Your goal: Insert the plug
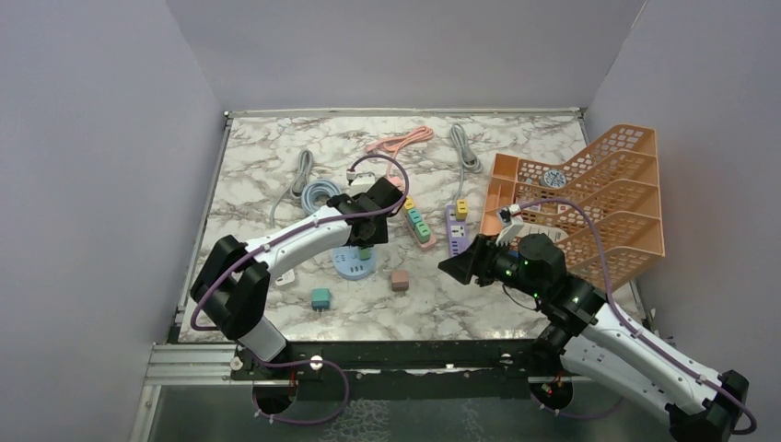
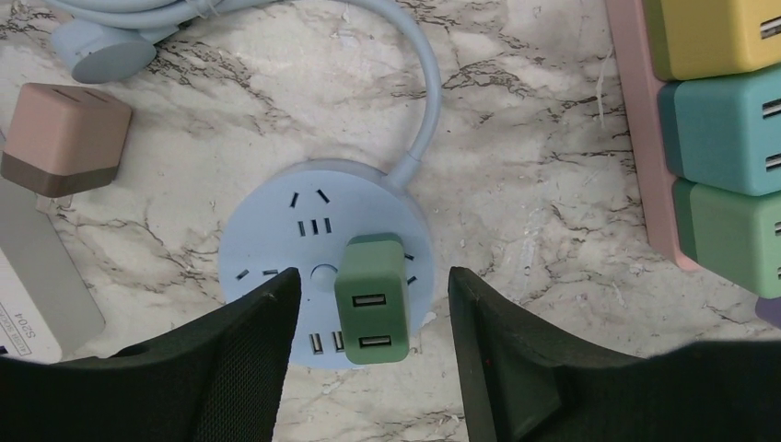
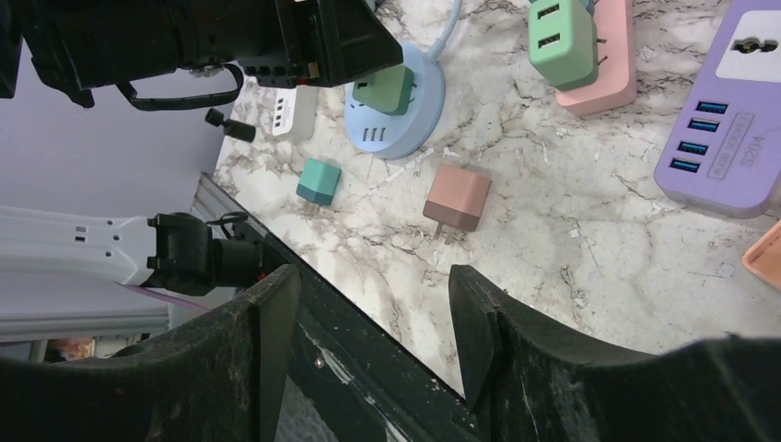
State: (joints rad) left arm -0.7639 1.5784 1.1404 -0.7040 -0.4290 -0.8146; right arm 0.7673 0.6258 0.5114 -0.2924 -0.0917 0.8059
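The small green square plastic plug adapter (image 2: 371, 299) stands seated in the round pale-blue socket hub (image 2: 276, 212), near its 5 o'clock edge. It looks light, rigid and smooth-sided (probably slippery), and is best pinched on its two flat flanks. The left jaws stand parted on either side of it, touching nothing. The right jaws gape empty over the marble surface (image 3: 571, 230). Room is tight at 3 o'clock, where the pink power strip (image 2: 645, 138) lies. The hub's blue cable (image 2: 431, 101) leaves at 1 o'clock.

"S20A" on the purple power strip (image 3: 737, 175), "S20A", less clear, on the white power strip (image 2: 41, 276)
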